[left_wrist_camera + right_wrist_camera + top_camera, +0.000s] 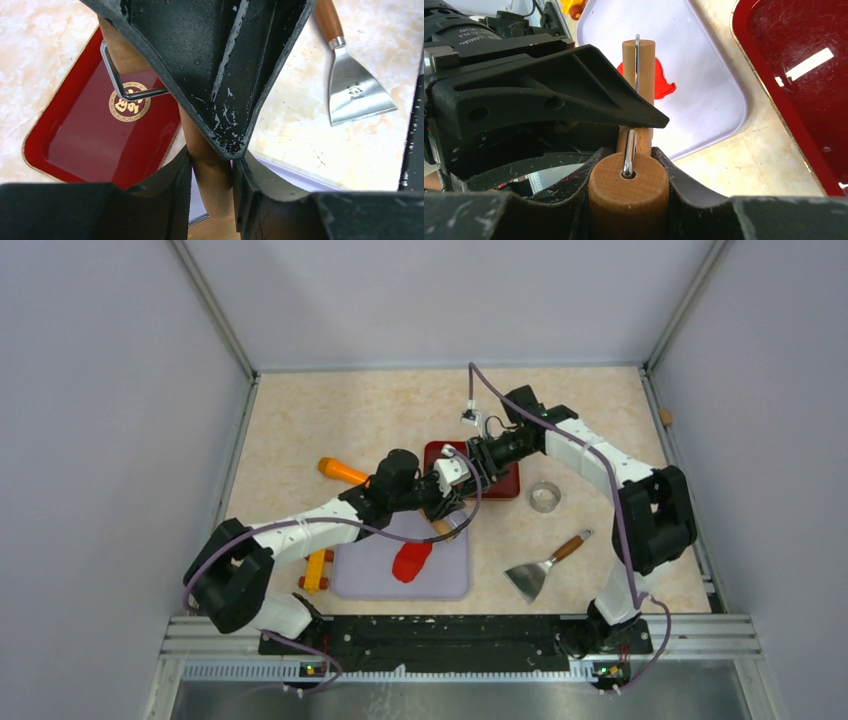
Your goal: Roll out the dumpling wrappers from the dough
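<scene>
The red dough (411,562) lies as an irregular flattened patch on the lilac board (370,575); it also shows in the right wrist view (663,86). No round red wrapper is in view. Both grippers hold one wooden roller with a wire frame above the board's far right corner. My left gripper (441,508) is shut on its wooden handle (212,172). My right gripper (463,470) is shut on its wooden drum (629,197). The roller hangs apart from the dough.
A red tray (505,485) lies behind the board. A metal ring cutter (544,497) and a scraper with a wooden handle (545,568) lie to the right. An orange-handled tool (342,471) and a yellow tool (316,570) lie to the left.
</scene>
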